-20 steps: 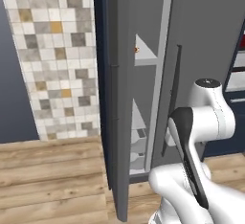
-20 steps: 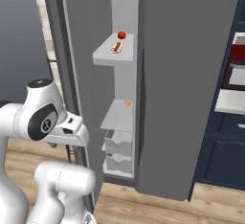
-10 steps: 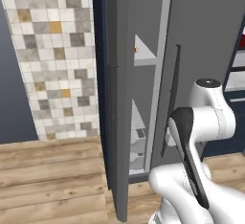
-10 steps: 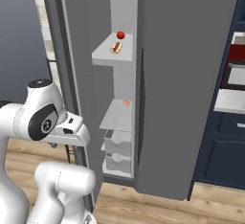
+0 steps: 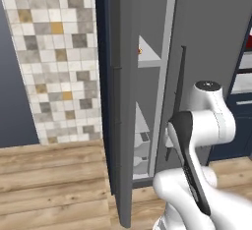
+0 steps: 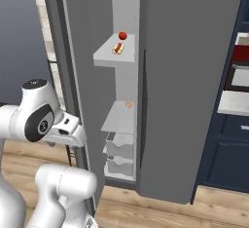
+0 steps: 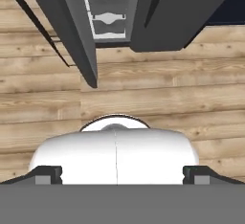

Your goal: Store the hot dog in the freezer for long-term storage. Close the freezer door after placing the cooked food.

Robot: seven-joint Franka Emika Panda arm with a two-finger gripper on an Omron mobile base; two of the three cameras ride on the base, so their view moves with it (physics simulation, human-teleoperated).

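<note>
Grey freezer (image 6: 194, 76) open; hot dog (image 6: 117, 48) on shelf (image 6: 104, 56). Door (image 6: 80, 100) ajar, we must shut it. Hand (image 7: 116, 177) open and empty. Risk: we swing wide, miss door edge.

Noting a mosaic tile wall (image 5: 54, 62) at ten o'clock in the left base view, showing white, grey and tan squares. Meeting a plain dark blue-grey wall (image 5: 15, 101) just beside it at nine o'clock. Spreading below both, from seven to six o'clock, as a pale wood plank floor (image 5: 49, 175). Finding navy cabinets (image 6: 228, 159) at four o'clock in the right base view, with a red appliance (image 6: 241, 52) showing partly above them at two o'clock. Spotting a small red ball (image 6: 122, 35) resting at twelve o'clock, and a tiny orange thing (image 6: 129, 104) lying near the centre, too small for naming.
</note>
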